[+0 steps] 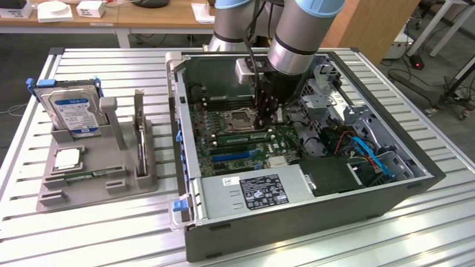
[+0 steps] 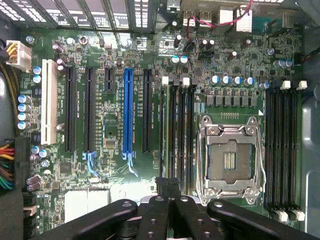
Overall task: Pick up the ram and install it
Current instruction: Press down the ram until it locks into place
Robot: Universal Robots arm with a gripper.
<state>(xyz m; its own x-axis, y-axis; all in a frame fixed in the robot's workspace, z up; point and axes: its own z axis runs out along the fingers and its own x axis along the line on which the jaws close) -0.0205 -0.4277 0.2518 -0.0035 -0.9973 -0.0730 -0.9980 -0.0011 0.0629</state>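
Gripper [image 2: 167, 197] shut, fingers pressed together over memory slots beside CPU socket [image 2: 229, 161]; no ram edge sits between pads. Arm [image 1: 301, 39] plunges near-vertical into open case [image 1: 415, 183], wrist low over board [image 1: 245, 142]. One ram [image 1: 243, 137] lies along slot just below gripper; another stick [image 1: 138, 125] upright in grey holder [image 1: 89, 189] near bench left edge. Ram likely light, stiff, thin, fragile: grip by long bare edges, off chips.
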